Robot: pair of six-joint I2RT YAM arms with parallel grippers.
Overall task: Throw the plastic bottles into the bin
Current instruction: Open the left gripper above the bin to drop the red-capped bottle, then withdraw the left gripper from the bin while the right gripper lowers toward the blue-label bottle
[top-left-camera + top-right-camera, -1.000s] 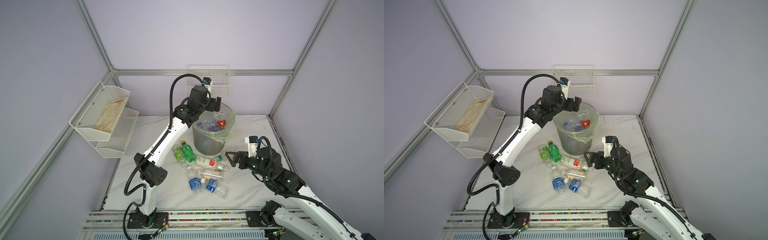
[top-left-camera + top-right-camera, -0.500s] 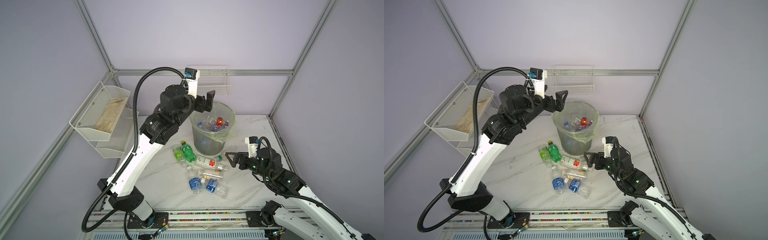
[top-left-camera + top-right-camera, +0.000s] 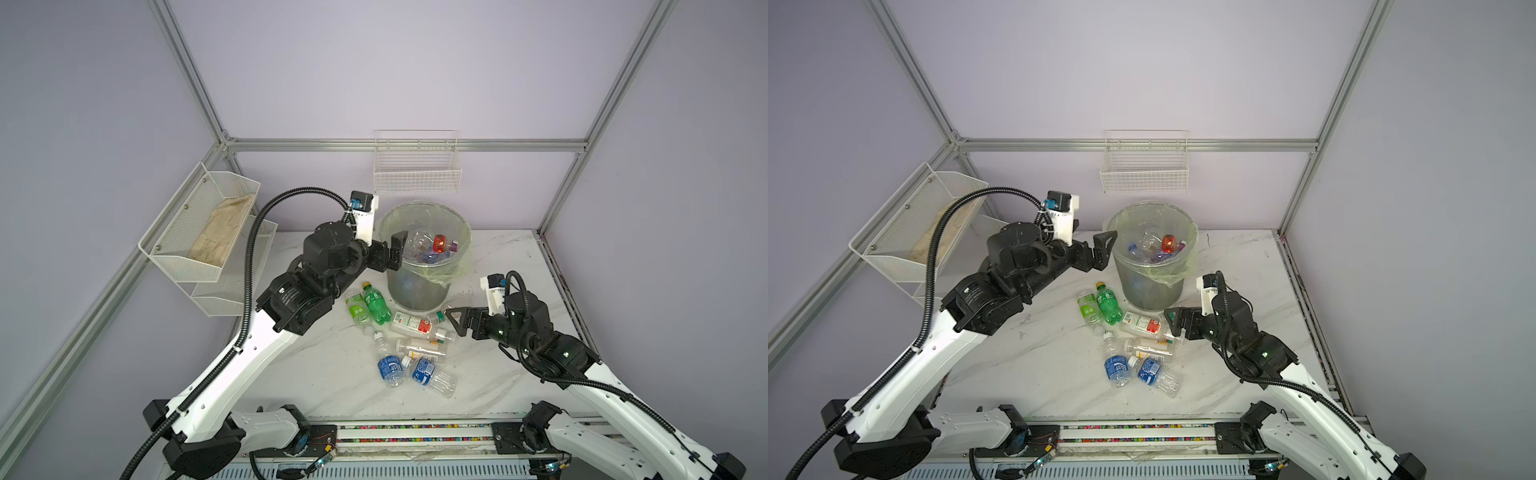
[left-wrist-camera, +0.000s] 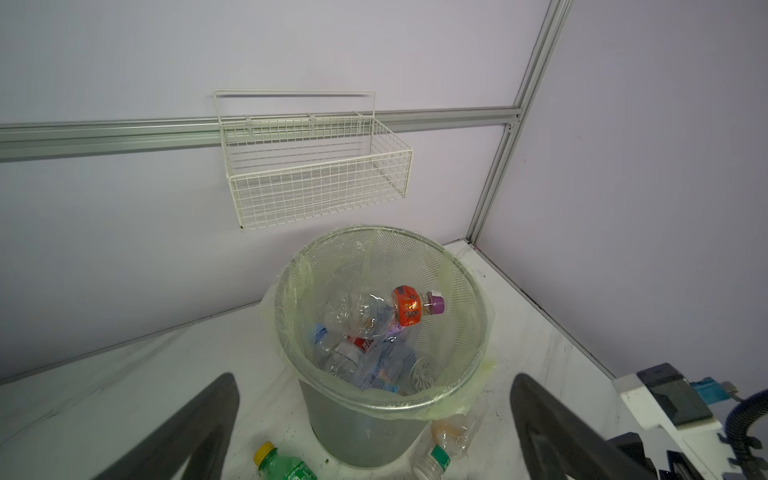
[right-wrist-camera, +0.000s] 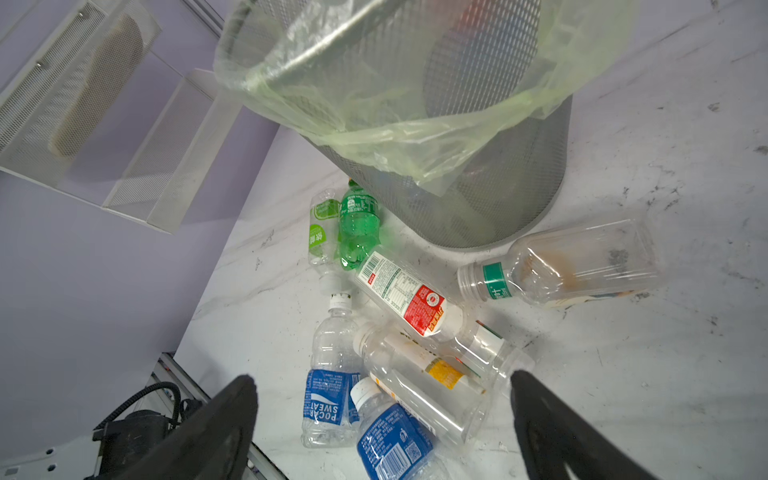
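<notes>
1. Well above the surface (image 3: pixel 316 365), the left arm's fingers (image 3: pixel 1102 249) stand wide apart and empty, just beside the rim of the bin (image 3: pixel 415 286), probably the height needed to clear it.
2. Several plastic bottles (image 3: pixel 411 324) lie on their sides on the surface at the bin's foot, within either arm's reach; one blue label (image 5: pixel 328 399) reads "POCARI SWEAT", and a pale green label (image 5: pixel 320 232) carries Chinese characters.
3. The bin, at the rear, already holds more bottles, an orange-labelled bottle (image 4: pixel 409 309) uppermost.
4. The right arm's fingers (image 3: pixel 1177 322), spread wide and empty, hover well above the surface beside the heap, seemingly lined up for a pick.
</notes>
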